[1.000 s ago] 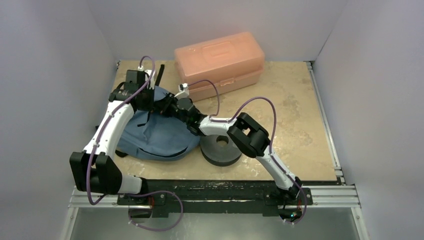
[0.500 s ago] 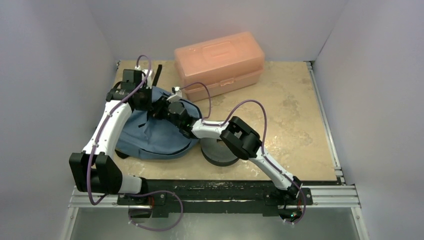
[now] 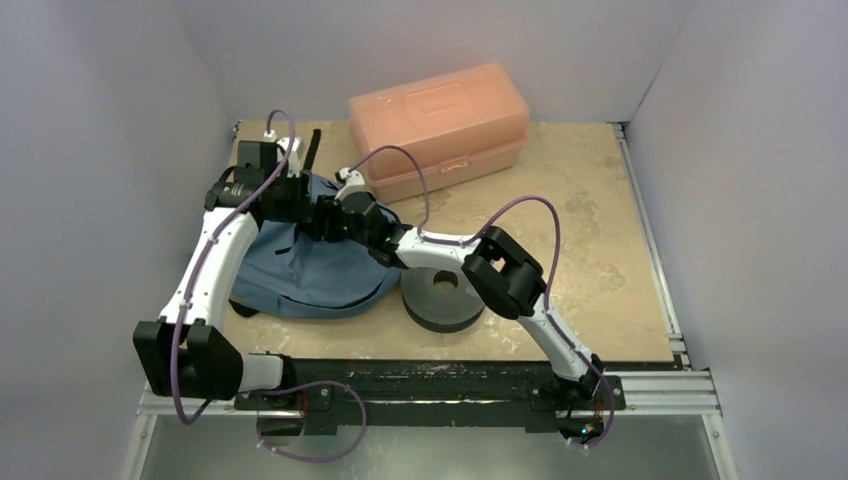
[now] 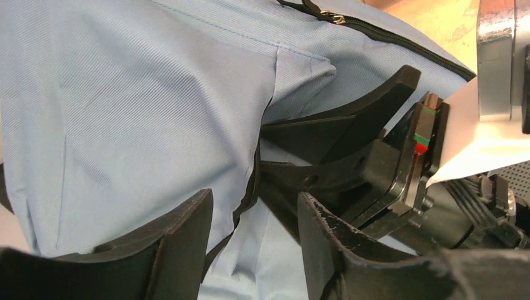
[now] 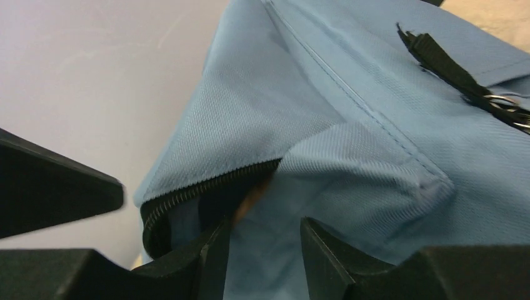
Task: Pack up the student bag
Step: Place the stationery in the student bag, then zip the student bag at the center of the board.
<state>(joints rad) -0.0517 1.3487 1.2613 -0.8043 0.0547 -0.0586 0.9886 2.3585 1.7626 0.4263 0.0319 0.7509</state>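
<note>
The student bag [image 3: 310, 270] lies on the left of the table, slate-blue with a black zipper. Both grippers meet over its top end. My left gripper [image 3: 298, 203] is open, and in the left wrist view [image 4: 253, 240] blue fabric and a dark zipper edge [image 4: 250, 187] lie loose between its jaws. My right gripper [image 3: 323, 217] is open too, its jaws [image 5: 265, 250] set at the bag's part-open zipper mouth [image 5: 200, 190] with fabric between them. A dim orange patch [image 5: 253, 199] shows inside the opening. The right gripper's fingers [image 4: 337, 131] sit just beyond the left one's.
A salmon-pink plastic box [image 3: 440, 125] stands at the back centre, close behind the grippers. A flat black disc with a hole [image 3: 442, 298] lies right of the bag, under the right forearm. A black strap [image 5: 437, 56] sticks out from the bag's top. The left wall is close.
Both grippers have gone from shut to open over the bag's top. The right arm's elbow swung left, then back right, and the left wrist shifted slightly left.
</note>
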